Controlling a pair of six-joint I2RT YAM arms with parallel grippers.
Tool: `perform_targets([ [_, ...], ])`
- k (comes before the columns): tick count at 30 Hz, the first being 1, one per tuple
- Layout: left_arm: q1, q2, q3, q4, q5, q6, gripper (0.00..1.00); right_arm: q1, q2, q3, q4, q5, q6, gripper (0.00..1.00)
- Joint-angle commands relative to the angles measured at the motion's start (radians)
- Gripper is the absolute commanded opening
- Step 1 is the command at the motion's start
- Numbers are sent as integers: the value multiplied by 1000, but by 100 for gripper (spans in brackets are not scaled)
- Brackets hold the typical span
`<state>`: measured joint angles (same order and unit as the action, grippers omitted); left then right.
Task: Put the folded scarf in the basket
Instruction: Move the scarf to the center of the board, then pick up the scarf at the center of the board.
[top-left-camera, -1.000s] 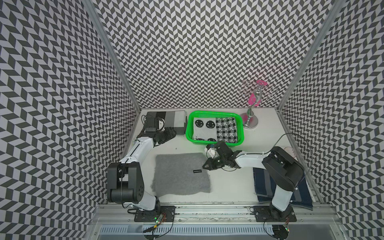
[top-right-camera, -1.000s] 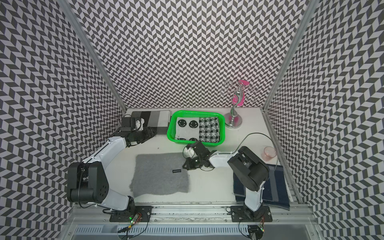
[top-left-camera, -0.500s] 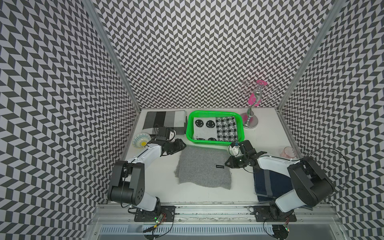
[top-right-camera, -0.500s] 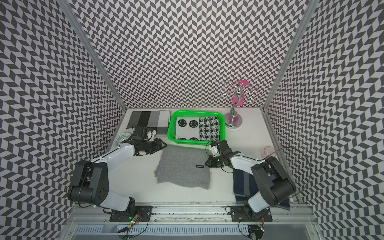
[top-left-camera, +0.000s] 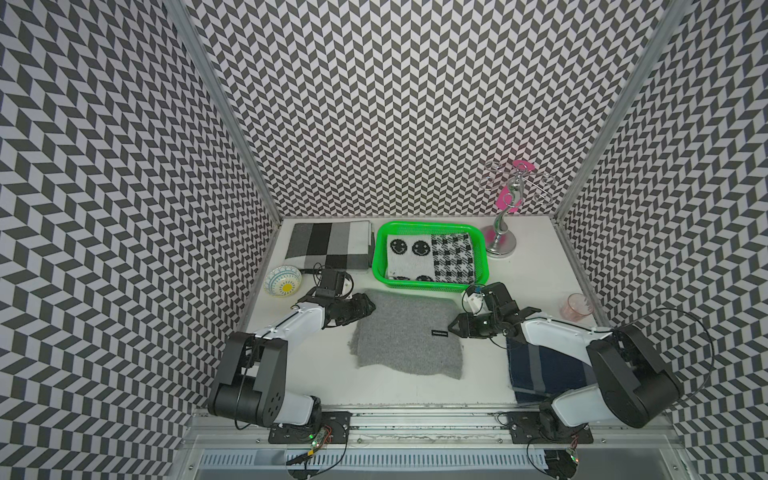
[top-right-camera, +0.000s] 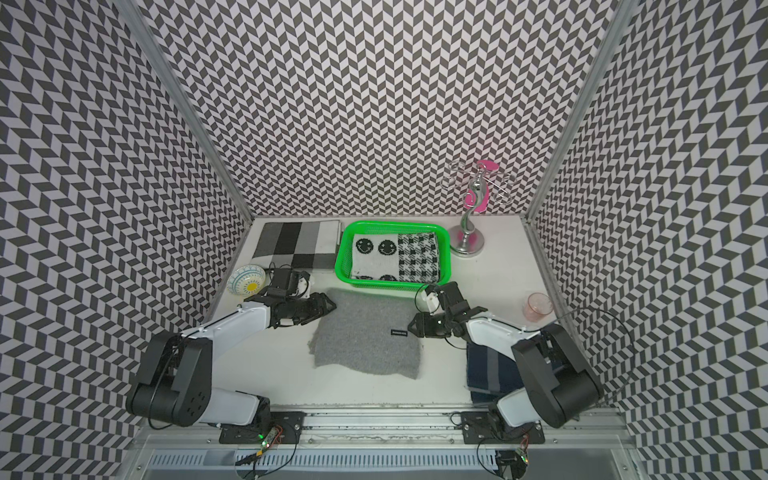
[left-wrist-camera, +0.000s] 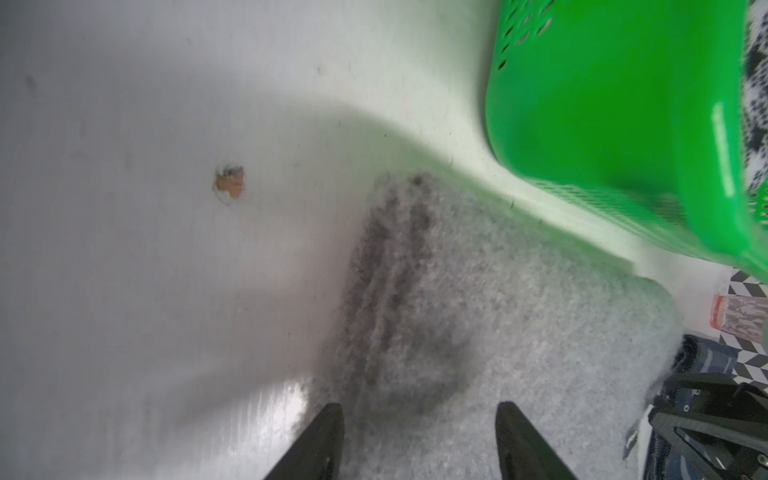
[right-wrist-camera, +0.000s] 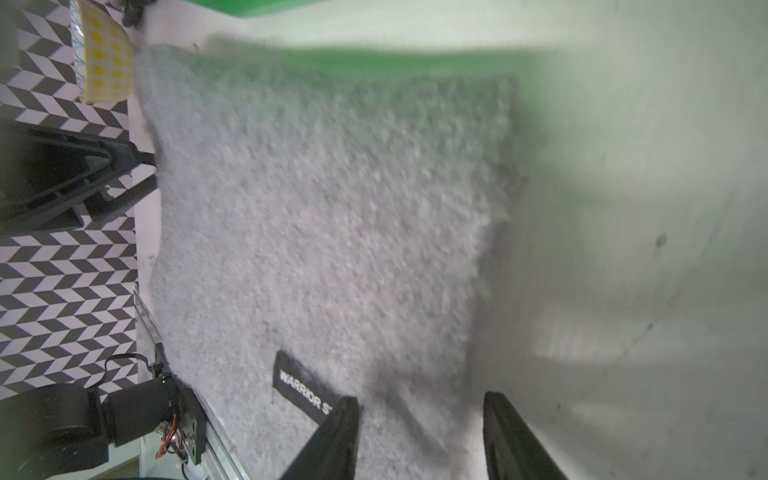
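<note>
2 white-shelled arms (top-left-camera: 291, 328), bulky black joints (top-left-camera: 249, 374), slim black jaws

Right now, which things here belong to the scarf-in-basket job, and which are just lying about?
For the job: grey scarf, green basket, left gripper, right gripper.
Lying about: checked cloth, patterned bowl, pink cup, metal stand, navy cloth.

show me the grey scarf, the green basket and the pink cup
scarf (top-left-camera: 407, 336), in a top view, middle of the fabric
basket (top-left-camera: 428, 284), in a top view, near rim
cup (top-left-camera: 575, 306), in a top view, side wall
</note>
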<state>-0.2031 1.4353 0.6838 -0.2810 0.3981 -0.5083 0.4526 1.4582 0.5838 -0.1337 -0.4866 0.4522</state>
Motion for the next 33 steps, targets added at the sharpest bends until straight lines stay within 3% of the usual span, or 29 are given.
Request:
perform_targets([
  [1, -4, -6, -52, 36, 11, -20, 62, -6, -42, -43, 84, -35, 55, 55],
  [8, -9, -84, -83, 20, -124, 40, 65, -20, -59, -80, 126, -62, 68, 58],
  [13, -9, 31, -77, 85, -15, 34, 65, -19, -19, -114, 259, -150, 117, 60],
  [22, -126, 40, -137, 179, 44, -6, 61, 51, 79, -82, 299, -85, 137, 60],
  [27, -183, 50, -153, 221, 35, -46, 45, 114, 153, -50, 331, -76, 142, 58],
  [33, -184, 45, -167, 227, 45, -43, 23, 120, 137, -76, 365, -72, 142, 34],
])
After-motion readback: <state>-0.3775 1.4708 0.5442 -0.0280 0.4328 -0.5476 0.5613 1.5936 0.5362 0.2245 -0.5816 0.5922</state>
